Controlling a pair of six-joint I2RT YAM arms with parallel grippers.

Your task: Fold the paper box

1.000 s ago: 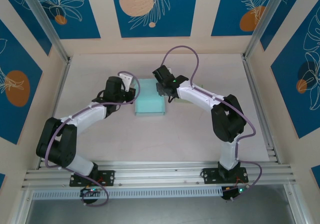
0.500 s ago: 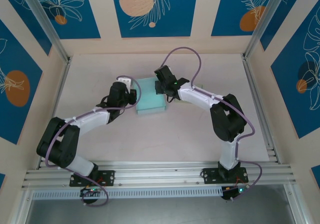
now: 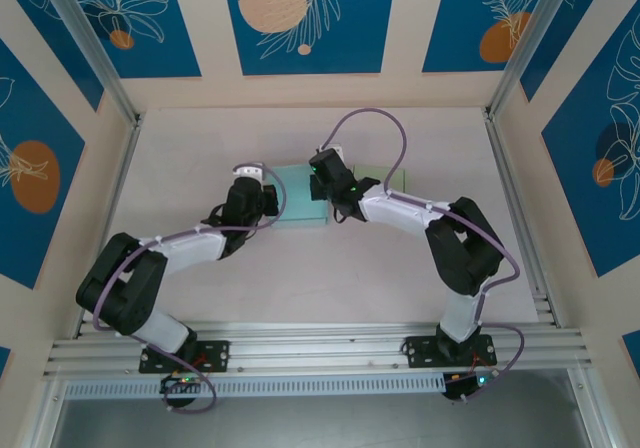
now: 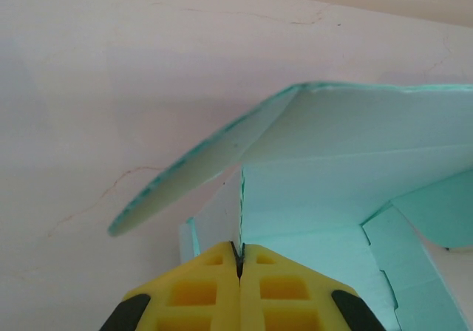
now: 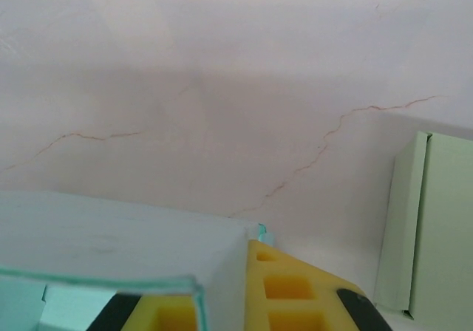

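The box (image 3: 298, 206) is being held on the tabletop (image 3: 300, 288), around its middle and somewhat toward the far side, pinched from left and right at once. The left jaws are being pressed fully shut on a thin upright wall at the box's left edge, seemingly so that this wall is being stood up while the flap (image 4: 310, 124) is arching over it. The right jaws are being squeezed narrow on the right wall, the panel passing between the yellow pads (image 5: 295, 294). This grip is judged to be bracing the box against the left arm's pull. Another box, pale green, is standing to the right, apart from the box. It is not being judged an obstacle now, though a rightward sweep would be crossing it. A purple cable (image 3: 370, 114) is looping above the right arm.
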